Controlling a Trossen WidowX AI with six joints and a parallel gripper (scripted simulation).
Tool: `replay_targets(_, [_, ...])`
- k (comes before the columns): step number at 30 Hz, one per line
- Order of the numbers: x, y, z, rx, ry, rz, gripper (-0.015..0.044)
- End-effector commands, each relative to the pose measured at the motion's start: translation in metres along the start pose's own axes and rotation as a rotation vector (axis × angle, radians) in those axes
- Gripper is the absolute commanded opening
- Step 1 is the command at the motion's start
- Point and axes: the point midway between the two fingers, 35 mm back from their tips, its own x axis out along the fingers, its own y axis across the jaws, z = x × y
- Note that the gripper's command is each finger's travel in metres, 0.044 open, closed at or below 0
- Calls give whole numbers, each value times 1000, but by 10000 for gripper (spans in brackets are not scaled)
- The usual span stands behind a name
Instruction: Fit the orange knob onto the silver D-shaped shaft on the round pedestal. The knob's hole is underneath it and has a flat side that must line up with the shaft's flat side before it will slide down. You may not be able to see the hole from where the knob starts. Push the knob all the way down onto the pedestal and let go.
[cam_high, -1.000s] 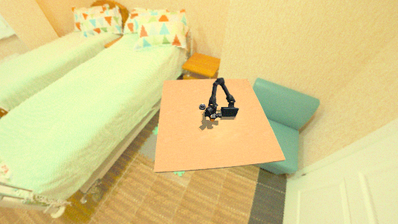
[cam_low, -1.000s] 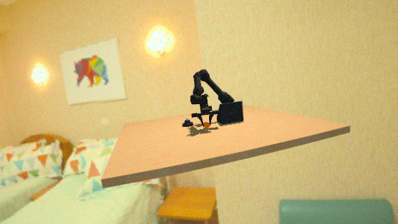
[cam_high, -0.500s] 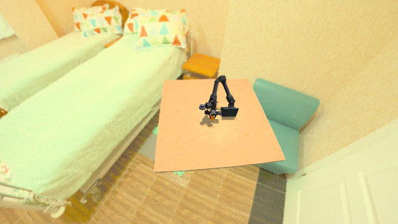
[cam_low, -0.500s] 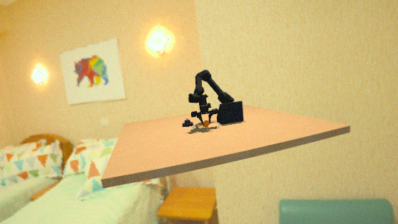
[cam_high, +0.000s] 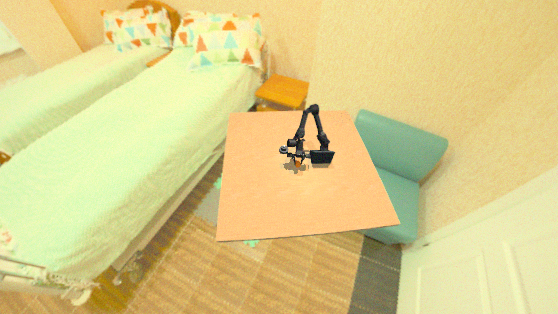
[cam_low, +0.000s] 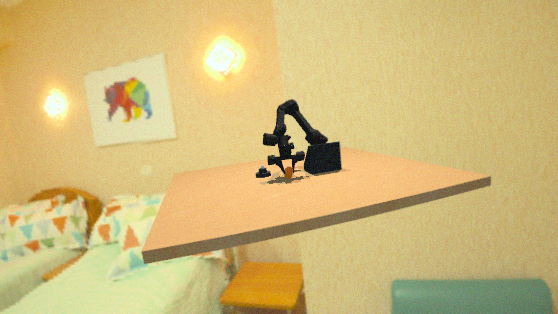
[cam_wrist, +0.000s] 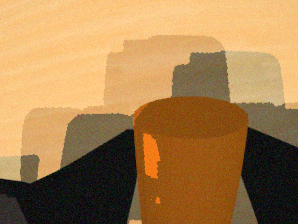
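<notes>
The orange knob (cam_high: 298, 164) (cam_low: 288, 173) (cam_wrist: 191, 175) is held between the two black fingers of my gripper (cam_high: 298, 162) (cam_low: 288, 170) (cam_wrist: 187, 138), which is shut on it. The knob is low over the table; the top and exterior views are too small to tell the exact gap. In the wrist view its round end face is towards the top and no hole shows. The dark round pedestal (cam_high: 283, 150) (cam_low: 263, 174) stands on the table to the left of the gripper in the top and exterior views. Its small silver shaft (cam_low: 262, 168) points up, uncovered; its flat side cannot be made out. The pedestal is outside the wrist view.
The wooden table (cam_high: 300, 215) (cam_low: 225, 210) carries the arm and a black box-shaped block (cam_high: 322, 157) (cam_low: 323, 158) right of the gripper. Shadows of the arm and gripper fall on the table around the knob. Beds, a nightstand and a green chair stand beyond the table.
</notes>
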Motion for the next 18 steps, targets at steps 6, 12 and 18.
replay_targets(6, [-6,1,-7,-3,-132,-2,181])
replay_targets(12, [-9,1,-13,-3,-224,-1,181])
replay_targets(18, [-12,1,-18,-4,-317,0,181])
